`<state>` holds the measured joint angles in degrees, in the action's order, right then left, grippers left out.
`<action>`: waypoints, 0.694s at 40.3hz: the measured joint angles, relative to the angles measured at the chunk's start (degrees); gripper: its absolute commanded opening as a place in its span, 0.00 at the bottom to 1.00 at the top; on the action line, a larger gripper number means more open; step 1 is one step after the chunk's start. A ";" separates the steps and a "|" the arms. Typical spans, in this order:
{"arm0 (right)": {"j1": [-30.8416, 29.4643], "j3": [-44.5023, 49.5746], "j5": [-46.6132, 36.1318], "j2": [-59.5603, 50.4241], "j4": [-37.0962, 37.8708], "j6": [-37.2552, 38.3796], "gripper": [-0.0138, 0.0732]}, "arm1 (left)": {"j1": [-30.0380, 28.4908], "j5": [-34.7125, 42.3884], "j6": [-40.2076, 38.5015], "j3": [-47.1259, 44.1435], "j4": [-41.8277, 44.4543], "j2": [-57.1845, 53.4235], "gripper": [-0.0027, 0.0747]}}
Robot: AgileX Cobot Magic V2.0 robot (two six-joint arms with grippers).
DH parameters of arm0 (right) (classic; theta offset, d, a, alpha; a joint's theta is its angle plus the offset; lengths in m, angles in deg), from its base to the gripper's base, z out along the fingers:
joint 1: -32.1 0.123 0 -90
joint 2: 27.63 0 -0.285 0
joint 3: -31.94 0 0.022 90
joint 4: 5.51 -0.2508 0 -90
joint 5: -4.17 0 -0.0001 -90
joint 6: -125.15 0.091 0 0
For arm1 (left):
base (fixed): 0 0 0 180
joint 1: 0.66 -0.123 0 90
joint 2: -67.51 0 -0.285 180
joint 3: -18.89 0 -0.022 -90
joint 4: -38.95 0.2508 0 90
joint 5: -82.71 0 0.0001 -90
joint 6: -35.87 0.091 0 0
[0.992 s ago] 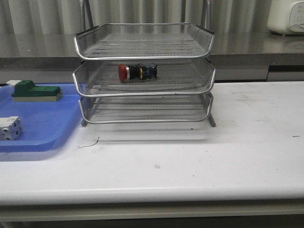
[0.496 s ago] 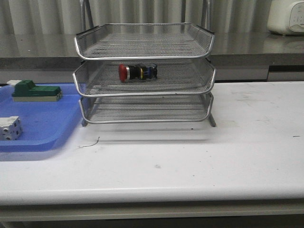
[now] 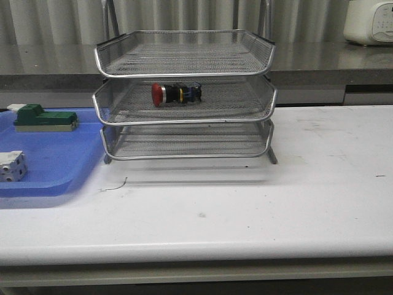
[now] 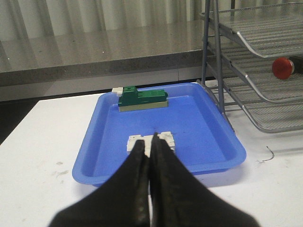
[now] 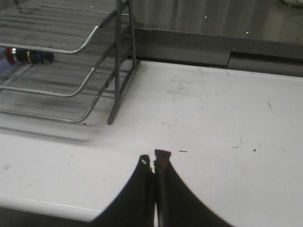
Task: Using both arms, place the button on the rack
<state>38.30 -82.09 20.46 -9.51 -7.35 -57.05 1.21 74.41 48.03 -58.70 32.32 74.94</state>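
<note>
Now both tools are pinched tight and hold nothing — the left tool (image 4: 150, 156) over the blue tray (image 4: 215, 156), the right tool (image 5: 154, 166) over the bare worktop (image 5: 227, 142). Their job looks done — the button (image 3: 175, 93) lies on its side in the rack's (image 3: 184, 117) middle tray.

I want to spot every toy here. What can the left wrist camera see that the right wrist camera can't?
Only the left wrist view shows the blue tray with the green block and the white block in it, plus the left gripper, shut and empty. Only the right wrist view shows the bare white table on the rack's other side and the right gripper, also shut and empty. Both show the rack with the button lying in its middle tier.
</note>
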 measured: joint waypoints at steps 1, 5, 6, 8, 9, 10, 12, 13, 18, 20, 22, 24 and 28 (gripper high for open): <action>-0.74 1.22 -0.94 -1.07 0.00 0.00 0.09 | 0.00 0.00 0.00 0.00 0.00 0.00 0.01; -3.61 7.21 -4.23 -5.31 -0.63 -0.09 0.09 | 0.00 0.00 0.00 0.00 0.00 0.00 0.01; -4.37 8.29 -4.47 -6.28 -0.61 -0.09 0.09 | 0.00 0.00 0.00 0.00 0.00 0.00 0.01; -5.55 10.60 -4.88 -8.77 -0.87 -0.09 0.09 | 0.00 0.00 0.00 0.00 0.00 0.00 0.01; -6.00 11.58 -4.98 -9.52 -1.00 -0.09 0.09 | 0.00 0.00 0.00 0.00 0.00 0.00 0.01; -6.50 12.23 -4.98 -10.17 -1.29 -0.09 0.09 | 0.00 0.00 0.00 0.00 0.00 0.00 0.01; -6.98 12.61 -4.11 -10.66 -1.50 -0.09 0.09 | 0.00 0.11 0.00 0.00 0.00 0.00 0.01; -7.08 12.71 -3.71 -10.75 -1.61 -0.09 0.09 | 0.00 0.11 0.00 0.00 0.00 0.00 0.01; -7.11 12.86 -0.92 -10.88 -1.73 -0.09 0.09 | 0.00 0.11 0.00 0.00 0.00 0.00 0.01; -7.11 12.95 -0.02 -10.88 -1.73 -0.09 0.09 | 0.00 0.11 0.00 0.00 0.00 0.00 0.01; -7.11 12.95 0.42 -10.88 -1.73 -0.09 0.09 | 0.00 0.11 0.00 0.00 0.00 0.00 0.01; -7.11 12.95 0.80 -10.88 -1.73 -0.09 0.09 | 0.00 0.11 0.00 0.00 0.00 0.00 0.01; -7.21 12.95 1.05 -10.88 -1.81 -0.09 0.09 | 0.00 0.11 0.00 0.00 0.00 0.00 0.01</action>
<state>31.10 -69.14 21.50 -20.39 -9.16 -57.14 1.21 74.52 48.03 -58.70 32.32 74.94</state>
